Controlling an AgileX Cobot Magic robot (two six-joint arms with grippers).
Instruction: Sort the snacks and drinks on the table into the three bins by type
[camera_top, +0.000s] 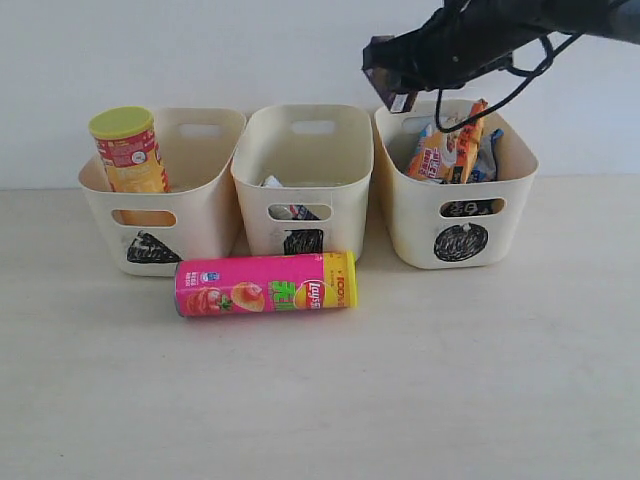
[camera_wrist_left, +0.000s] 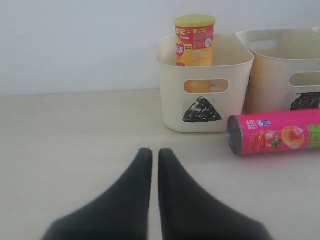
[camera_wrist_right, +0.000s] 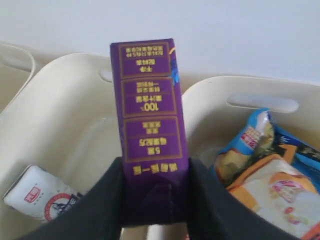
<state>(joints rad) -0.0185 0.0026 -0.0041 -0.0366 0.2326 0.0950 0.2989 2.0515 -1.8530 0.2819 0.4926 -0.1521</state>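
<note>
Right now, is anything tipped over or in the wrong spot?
Yes. The pink tube lies on its side on the table, outside every bin, while the yellow tube stands in the triangle bin.

A pale, faintly wood-grained counter (camera_top: 320, 400) fills the foreground and runs back to meet a plain white wall (camera_top: 150, 60) along a straight horizontal line. Illumination is soft and even; shadows on the counter are short and faint.
</note>
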